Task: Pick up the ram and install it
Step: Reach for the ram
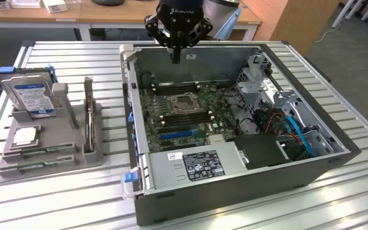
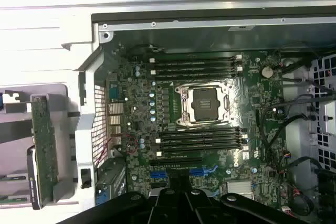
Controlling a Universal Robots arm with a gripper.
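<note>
The ram (image 1: 40, 152) is a thin green stick lying flat in a front slot of the grey holder (image 1: 63, 143), at the exterior view's left; a second stick like it (image 1: 38, 166) lies just in front. My gripper (image 1: 176, 58) hangs over the back wall of the open computer case (image 1: 235, 191), far from the ram. Its fingers are shut together, pointing down, with nothing between them. In the wrist view the gripper (image 2: 181, 184) shows dark, above the motherboard (image 2: 136, 145). Empty black memory slots (image 2: 202, 140) lie on both sides of the processor socket (image 2: 205, 103).
The holder also carries a blue-labelled hard drive (image 1: 30, 96), a square silver processor chip (image 1: 25, 136) and an upright green card (image 1: 89, 120). Inside the case are a power supply (image 1: 193, 165), drive cages (image 1: 260, 86) and cables (image 1: 296, 132). Everything rests on a slatted metal table (image 1: 56, 201).
</note>
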